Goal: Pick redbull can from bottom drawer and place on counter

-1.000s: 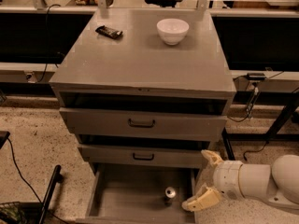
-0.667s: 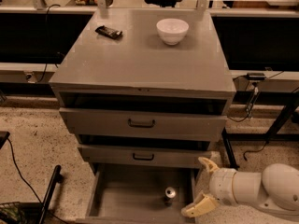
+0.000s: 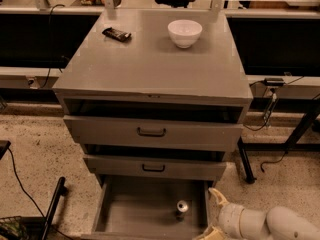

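Your gripper (image 3: 212,215) sits low right, at the bottom drawer's (image 3: 132,211) right front corner.
Jaws spread wide, nothing held. Redbull can (image 3: 182,207) stands upright in the drawer, just left of your fingers. Counter (image 3: 150,64) carries white bowl (image 3: 184,32) and black bar (image 3: 117,34).

- The redbull can (image 3: 182,207) is found upright in the bottom drawer (image 3: 102,206); bare drawer floor is noted to its left and in front.
- Behind the can, access from above is cut off by the overhanging middle drawer (image 3: 155,167).
- Right of the can, the drawer's side wall is interposed before the gripper (image 3: 212,215), held just outside with fingers spread.
- Above the can, the counter (image 3: 155,69) is occupied at the rear by a white bowl (image 3: 184,32) and a black bar (image 3: 116,34).
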Controlling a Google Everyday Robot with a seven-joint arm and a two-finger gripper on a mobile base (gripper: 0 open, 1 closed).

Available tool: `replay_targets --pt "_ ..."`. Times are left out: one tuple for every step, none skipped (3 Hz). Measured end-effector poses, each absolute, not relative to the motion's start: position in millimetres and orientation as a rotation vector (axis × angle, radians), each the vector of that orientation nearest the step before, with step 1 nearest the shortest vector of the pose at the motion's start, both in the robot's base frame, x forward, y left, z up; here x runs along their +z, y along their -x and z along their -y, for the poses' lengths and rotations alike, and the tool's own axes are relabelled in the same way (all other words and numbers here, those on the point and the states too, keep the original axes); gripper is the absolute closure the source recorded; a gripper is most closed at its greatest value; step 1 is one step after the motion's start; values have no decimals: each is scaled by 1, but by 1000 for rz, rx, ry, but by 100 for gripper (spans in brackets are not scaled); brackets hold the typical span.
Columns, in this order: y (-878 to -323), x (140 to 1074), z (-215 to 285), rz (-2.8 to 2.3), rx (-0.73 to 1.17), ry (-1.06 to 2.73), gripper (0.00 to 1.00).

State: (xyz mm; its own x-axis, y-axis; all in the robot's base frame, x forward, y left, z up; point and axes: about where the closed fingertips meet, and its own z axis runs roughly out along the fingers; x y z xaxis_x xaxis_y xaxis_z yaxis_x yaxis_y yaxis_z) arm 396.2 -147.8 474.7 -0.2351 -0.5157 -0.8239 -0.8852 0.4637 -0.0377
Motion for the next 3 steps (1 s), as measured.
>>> replay_targets --pt "-383 439 129 -1901 675 1121 0" --pt "-387 439 129 -1916 669 1137 0" --pt "-413 408 138 -1934 611 1166 0"
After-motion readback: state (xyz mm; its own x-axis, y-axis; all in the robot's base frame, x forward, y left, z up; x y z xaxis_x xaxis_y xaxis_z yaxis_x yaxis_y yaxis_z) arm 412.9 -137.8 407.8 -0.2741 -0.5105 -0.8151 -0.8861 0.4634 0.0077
